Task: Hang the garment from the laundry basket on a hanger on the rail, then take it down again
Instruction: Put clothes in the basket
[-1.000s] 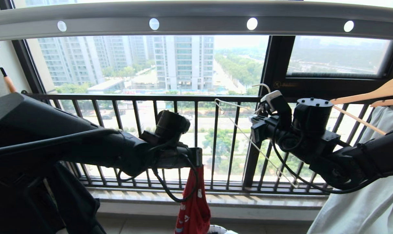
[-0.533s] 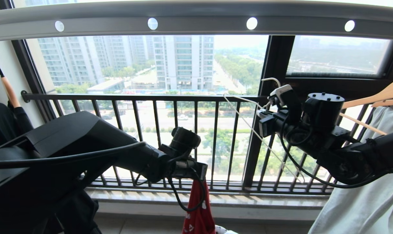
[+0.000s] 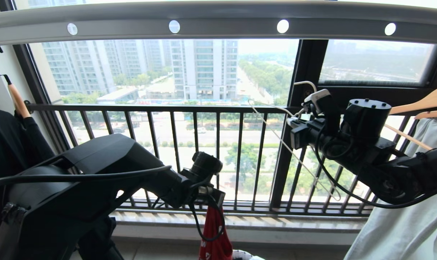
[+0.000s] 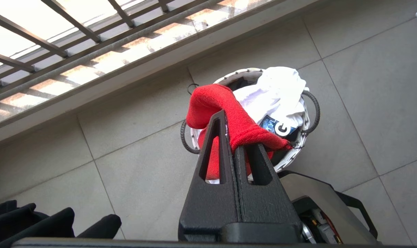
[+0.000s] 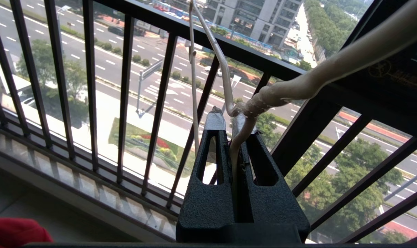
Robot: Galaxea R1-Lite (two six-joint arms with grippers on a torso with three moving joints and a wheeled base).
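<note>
L pincer (image 4: pixel 236 137) clamped on red shirt (image 4: pixel 225 115), which hangs over the basket (image 4: pixel 310 113) on the floor. R pincer (image 5: pixel 234 127) clamped on white hanger (image 5: pixel 281 91), held below the rail (image 3: pixel 218 21).

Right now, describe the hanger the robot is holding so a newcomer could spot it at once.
Find the dark railing across the window. Before its right half, the right gripper is shut on the hanger, which slants down across the bars. It is thin, cream-white and wire-like, unlike the thick wooden hanger at the far right.
</note>
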